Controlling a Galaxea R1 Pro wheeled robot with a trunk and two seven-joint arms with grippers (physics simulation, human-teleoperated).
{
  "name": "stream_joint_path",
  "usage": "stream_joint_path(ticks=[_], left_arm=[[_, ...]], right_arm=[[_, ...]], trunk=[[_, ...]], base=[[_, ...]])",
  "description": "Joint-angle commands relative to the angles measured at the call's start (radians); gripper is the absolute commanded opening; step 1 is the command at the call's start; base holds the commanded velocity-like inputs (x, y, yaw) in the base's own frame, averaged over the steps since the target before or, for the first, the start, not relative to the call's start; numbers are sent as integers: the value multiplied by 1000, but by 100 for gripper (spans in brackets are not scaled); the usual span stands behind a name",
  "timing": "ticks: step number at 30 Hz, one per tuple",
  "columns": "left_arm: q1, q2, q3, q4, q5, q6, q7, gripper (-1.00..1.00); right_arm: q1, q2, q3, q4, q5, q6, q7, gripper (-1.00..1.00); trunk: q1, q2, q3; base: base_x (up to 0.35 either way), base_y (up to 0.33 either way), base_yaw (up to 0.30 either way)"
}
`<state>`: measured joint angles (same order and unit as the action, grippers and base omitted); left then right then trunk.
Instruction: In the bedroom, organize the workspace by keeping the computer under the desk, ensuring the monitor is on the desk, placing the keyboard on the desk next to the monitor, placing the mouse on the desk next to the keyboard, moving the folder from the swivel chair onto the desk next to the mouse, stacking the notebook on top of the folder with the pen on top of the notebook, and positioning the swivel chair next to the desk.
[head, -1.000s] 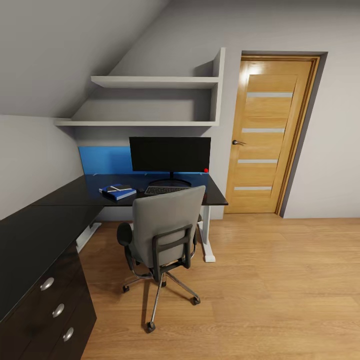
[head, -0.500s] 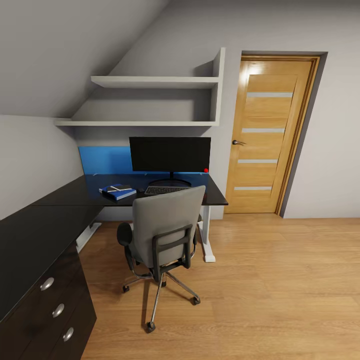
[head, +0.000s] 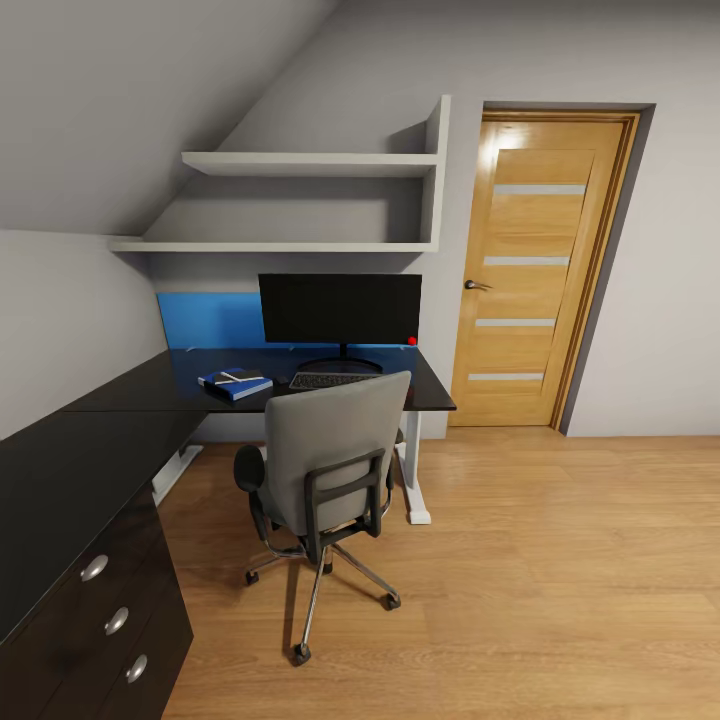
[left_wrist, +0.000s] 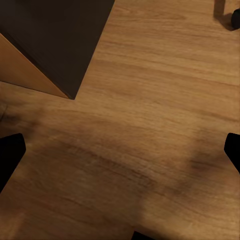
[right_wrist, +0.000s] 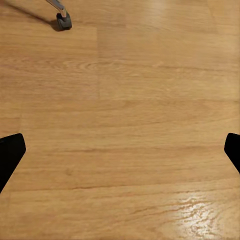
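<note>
The swivel chair (head: 325, 470) stands on the wood floor (head: 560, 560) just in front of the desk (head: 430, 392), its grey back turned to the camera and hiding part of the keyboard (head: 325, 380), which lies on the desk below the monitor (head: 340, 308). To the keyboard's left on the same black top sits the blue folder (head: 240, 388) with the dark notebook (head: 238, 377) on it and the pale pen (head: 229, 377) on top of that; the mouse and the computer I cannot make out. Nothing has shifted over the last second: the head view is the same frame for frame, so the robot is standing off and looking, and I judge the arrangement all but finished. Black drawer unit (head: 90, 590) runs along the near left, a wooden door (head: 535, 270) on the right. In the wrist views the left claw (left_wrist: 120, 150) and the right claw (right_wrist: 120, 150) both hang over bare floor, fingertips spread wide at the picture edges, nothing between them; a chair caster (right_wrist: 63, 21) shows near the right one
</note>
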<state>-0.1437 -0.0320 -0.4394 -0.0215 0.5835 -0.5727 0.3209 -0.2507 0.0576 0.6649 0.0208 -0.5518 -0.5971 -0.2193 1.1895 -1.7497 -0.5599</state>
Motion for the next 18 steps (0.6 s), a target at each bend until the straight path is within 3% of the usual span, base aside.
stream_joint_path(ticks=[1, 18], left_arm=[[0, 0, -9, 0, 2, -1, 7, 100], [0, 0, -9, 0, 2, -1, 7, 100]], right_arm=[[-1, 1, 8, 2, -3, -3, -5, 100], [-1, 1, 8, 2, -3, -3, -5, 100]], trunk=[[0, -1, -1], [0, -1, -1]], base=[[0, 0, 0], [0, 0, 0]])
